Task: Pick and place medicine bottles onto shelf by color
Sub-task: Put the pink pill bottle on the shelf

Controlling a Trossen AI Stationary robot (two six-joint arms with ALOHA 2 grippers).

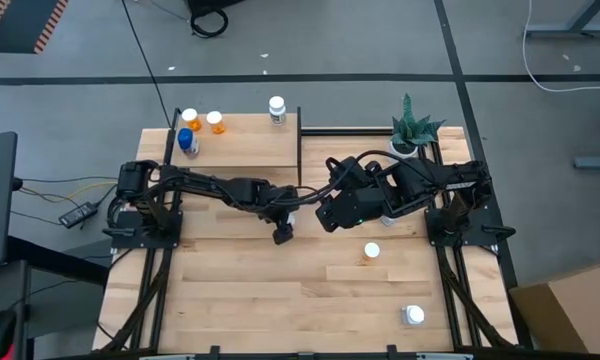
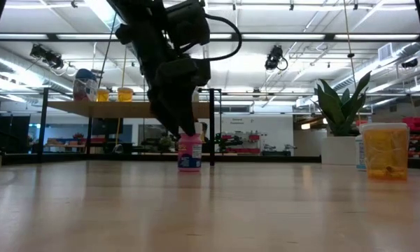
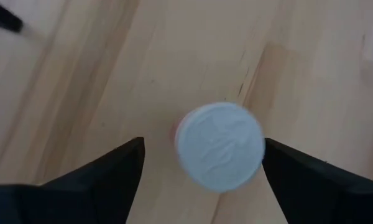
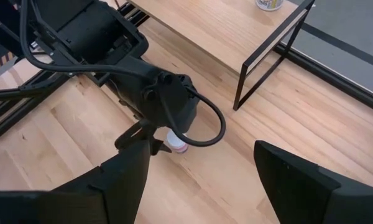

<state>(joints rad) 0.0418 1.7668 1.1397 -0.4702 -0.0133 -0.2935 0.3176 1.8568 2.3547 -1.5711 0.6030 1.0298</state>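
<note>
A green spiky plant in a white pot, apparently at the tabletop's far right corner.

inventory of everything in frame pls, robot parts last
shelf: 1, light wood on a black frame, far left part of the table
bottles on shelf: 4, three white caps and one blue; two orange, one blue, one white/clear
pink bottle: 1, white cap, upright on the table mid-centre, between the left gripper's fingers
loose bottles: 3, white caps, two near right of the table, one partly hidden under the right arm; one looks orange in the low view
plant: 1, green in a white pot, far right corner
table: 1, light wood planks
left gripper: open, straddling the pink bottle, not touching
right gripper: open, empty, above the table centre
</note>
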